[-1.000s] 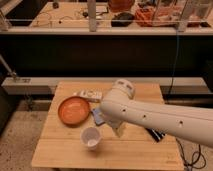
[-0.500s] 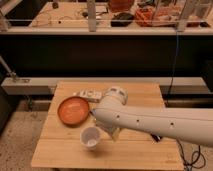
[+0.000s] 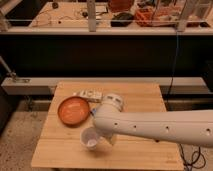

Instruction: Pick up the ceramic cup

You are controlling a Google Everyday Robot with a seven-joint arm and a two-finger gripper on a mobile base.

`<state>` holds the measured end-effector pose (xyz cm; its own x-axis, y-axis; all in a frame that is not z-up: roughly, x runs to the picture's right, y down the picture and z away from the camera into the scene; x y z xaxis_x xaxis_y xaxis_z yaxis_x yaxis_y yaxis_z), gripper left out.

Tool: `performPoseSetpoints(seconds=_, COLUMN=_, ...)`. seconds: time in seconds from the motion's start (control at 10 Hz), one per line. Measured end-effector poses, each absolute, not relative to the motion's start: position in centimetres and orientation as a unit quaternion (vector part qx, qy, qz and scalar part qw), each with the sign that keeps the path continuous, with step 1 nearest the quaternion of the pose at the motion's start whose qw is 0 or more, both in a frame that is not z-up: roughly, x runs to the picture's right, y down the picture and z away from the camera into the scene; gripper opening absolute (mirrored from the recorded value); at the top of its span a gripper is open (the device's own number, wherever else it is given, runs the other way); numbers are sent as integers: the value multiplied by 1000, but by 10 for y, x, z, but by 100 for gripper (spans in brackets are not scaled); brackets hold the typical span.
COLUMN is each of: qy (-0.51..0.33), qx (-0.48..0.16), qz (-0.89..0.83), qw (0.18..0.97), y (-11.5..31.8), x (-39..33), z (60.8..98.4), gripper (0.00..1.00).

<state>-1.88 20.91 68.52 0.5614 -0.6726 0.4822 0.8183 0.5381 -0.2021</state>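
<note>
The ceramic cup (image 3: pixel 90 138) is small, white and round and stands upright near the front of the wooden table (image 3: pixel 145 100). My white arm (image 3: pixel 160 127) reaches in from the right across the table. Its end comes down right beside the cup's right side. My gripper (image 3: pixel 106 138) sits under the arm's end, against the cup's right rim, and is mostly hidden by the arm. I cannot tell whether it touches or holds the cup.
A wide shallow orange dish (image 3: pixel 74 110) lies left of centre, just behind the cup. A small pale box (image 3: pixel 89 95) lies behind the dish. A dark shelf unit stands behind the table. Cables (image 3: pixel 192 157) hang at the front right.
My arm has swung left and down, bringing its end from a little way off the cup's right side to right beside it. The cup and the dish have not moved.
</note>
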Motion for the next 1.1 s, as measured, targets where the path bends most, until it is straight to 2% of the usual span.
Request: performPoseSetpoints(seconds=1.1, qy=-197, qx=-195, qz=-464, qw=841, y=228, x=-35, z=718, gripper=80)
